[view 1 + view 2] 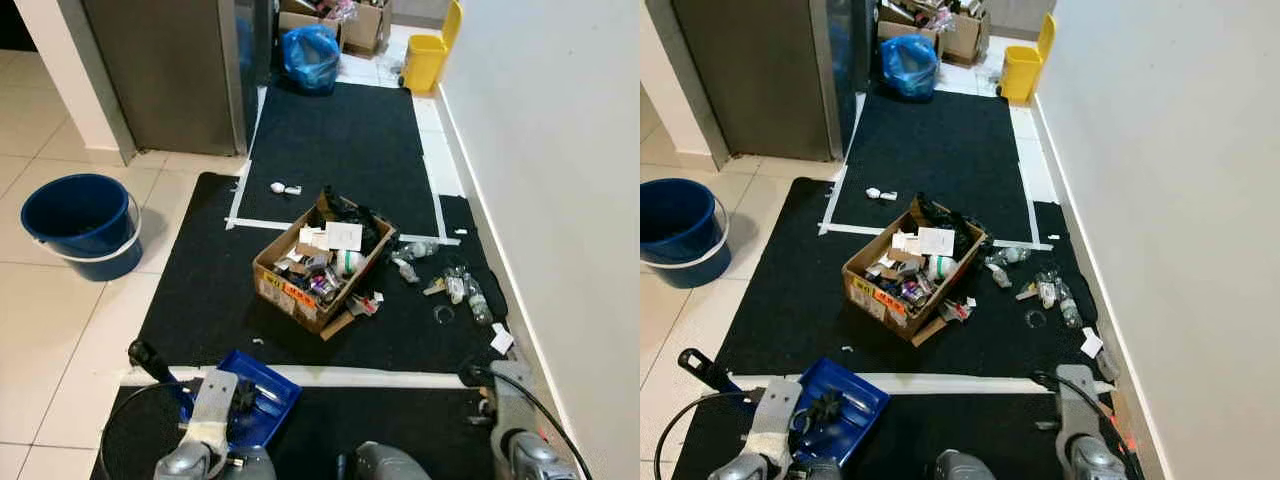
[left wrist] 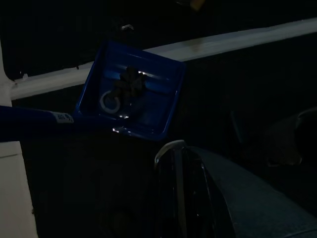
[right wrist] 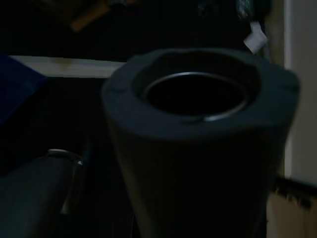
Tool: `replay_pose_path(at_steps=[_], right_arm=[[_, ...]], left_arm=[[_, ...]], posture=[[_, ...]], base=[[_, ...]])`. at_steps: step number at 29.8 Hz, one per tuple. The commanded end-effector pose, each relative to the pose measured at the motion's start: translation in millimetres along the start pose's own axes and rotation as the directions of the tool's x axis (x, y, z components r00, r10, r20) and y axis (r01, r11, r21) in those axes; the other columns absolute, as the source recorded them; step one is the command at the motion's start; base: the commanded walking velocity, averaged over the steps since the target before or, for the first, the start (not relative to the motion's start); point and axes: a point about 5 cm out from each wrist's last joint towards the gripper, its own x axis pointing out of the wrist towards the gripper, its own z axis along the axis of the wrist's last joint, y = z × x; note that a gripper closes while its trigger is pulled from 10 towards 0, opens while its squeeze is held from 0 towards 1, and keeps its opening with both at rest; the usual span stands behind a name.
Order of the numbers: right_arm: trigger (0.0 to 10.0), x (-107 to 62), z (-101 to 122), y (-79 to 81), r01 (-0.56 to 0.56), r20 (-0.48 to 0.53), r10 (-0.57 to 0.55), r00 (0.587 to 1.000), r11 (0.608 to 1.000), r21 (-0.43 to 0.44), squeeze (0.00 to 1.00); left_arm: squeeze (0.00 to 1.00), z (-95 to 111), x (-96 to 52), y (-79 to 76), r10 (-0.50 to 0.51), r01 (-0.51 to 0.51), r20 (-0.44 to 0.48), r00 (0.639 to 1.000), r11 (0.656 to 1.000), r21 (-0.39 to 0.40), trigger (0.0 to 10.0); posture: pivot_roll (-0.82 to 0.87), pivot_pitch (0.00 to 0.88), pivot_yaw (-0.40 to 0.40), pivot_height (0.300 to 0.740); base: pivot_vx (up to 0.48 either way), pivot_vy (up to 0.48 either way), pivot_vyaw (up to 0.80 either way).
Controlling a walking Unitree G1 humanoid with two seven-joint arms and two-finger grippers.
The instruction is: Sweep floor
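Observation:
A blue dustpan (image 1: pixel 255 398) lies at the near edge of the black mat (image 1: pixel 200 290), with a ring and a dark clump inside the dustpan (image 2: pixel 130 94). Its long handle ends in a black grip (image 1: pixel 148 358) and passes under my left gripper (image 1: pixel 220 392). My right gripper (image 1: pixel 505 385) is low by the wall, and a dark foam-wrapped tube (image 3: pixel 198 129) stands right in front of its camera. Litter (image 1: pixel 455 285) lies scattered on the mat near the wall, with small white bits (image 1: pixel 284 188) farther off.
A cardboard box (image 1: pixel 320 262) full of rubbish sits mid-mat. A blue bucket (image 1: pixel 85 225) stands on the tiles to the left. Ahead are a blue bag (image 1: pixel 310 55), a yellow bin (image 1: pixel 425 60) and a grey cabinet (image 1: pixel 170 70). A white wall (image 1: pixel 560 150) runs along the right.

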Motion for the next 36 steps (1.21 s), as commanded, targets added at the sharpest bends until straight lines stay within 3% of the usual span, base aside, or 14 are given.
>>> replay_pose_path(at_steps=[1, 15, 16, 19, 20, 25, 30, 34, 36], right_arm=[[10.0, 0.8, -0.5, 3.8, -0.024, -0.024, 0.023, 0.999, 0.998, -0.063, 0.0], [10.0, 1.7, 1.0, 4.0, -0.021, -0.038, 0.018, 0.999, 0.996, -0.088, 0.0], [0.0, 1.7, 1.6, 3.8, -0.022, -0.031, 0.02, 0.999, 0.996, -0.083, 0.0], [0.3, 1.6, 1.8, 3.0, -0.02, -0.029, 0.017, 0.999, 0.997, -0.079, 0.0], [10.0, 1.3, 0.5, 1.0, -0.001, -0.039, -0.002, 0.999, 0.996, -0.086, 0.0], [10.0, 1.0, 0.6, -3.7, 0.027, -0.046, -0.03, 0.998, 0.996, -0.079, 0.0], [10.0, 1.2, 0.1, -3.2, 0.054, -0.05, -0.057, 0.997, 0.997, -0.061, 0.0], [10.0, 1.5, -0.7, 0.1, 0.063, -0.045, -0.064, 0.997, 0.998, -0.029, 0.0], [10.0, 0.9, -4.1, 1.3, 0.066, -0.056, -0.067, 0.996, 0.997, -0.029, 0.0]], left_arm=[[0.0, -14.4, 2.1, -23.4, -0.081, 0.082, -0.072, 0.994, 0.996, 0.019, 10.0], [0.0, -15.4, 3.6, -32.3, -0.112, 0.117, -0.088, 0.99, 0.992, 0.045, 10.0], [0.0, -16.2, 3.4, -32.7, -0.113, 0.117, -0.089, 0.99, 0.992, 0.042, 10.0], [0.0, -18.2, 2.9, -33.1, -0.113, 0.117, -0.093, 0.989, 0.993, 0.034, 10.0], [0.0, -19.0, 2.7, -33.2, -0.113, 0.117, -0.094, 0.989, 0.993, 0.032, 10.0], [0.0, -21.1, 1.9, -32.7, -0.112, 0.116, -0.1, 0.989, 0.993, 0.034, 10.0], [0.0, -27.4, -2.1, -19.0, -0.073, 0.077, -0.127, 0.989, 0.997, 0.023, 10.0], [0.0, -24.1, -3.0, -9.3, -0.041, 0.034, -0.106, 0.993, 0.997, -0.064, 10.0], [0.0, -20.9, -3.0, -4.2, -0.017, 0.004, -0.089, 0.996, 0.99, -0.143, 10.0]], posture=[[0.24, 0.012, -0.119, 0.74], [0.25, 0.015, -0.127, 0.74], [0.25, 0.015, -0.127, 0.74], [0.24, 0.018, -0.128, 0.74], [0.24, 0.023, -0.124, 0.74], [0.23, 0.029, -0.105, 0.74], [0.22, 0.019, -0.089, 0.74], [0.2, 0.005, -0.071, 0.74], [0.19, 0.0, -0.072, 0.74]], base=[[0.0, 0.0, 0.0], [0.0, 0.0, 0.0], [0.0, 0.0, 0.0], [0.0, 0.0, 0.0], [0.0, 0.0, 0.0], [0.0, 0.0, 0.0], [0.0, 0.0, 0.0], [0.0, 0.0, 0.0], [0.0, 0.0, 0.0]])
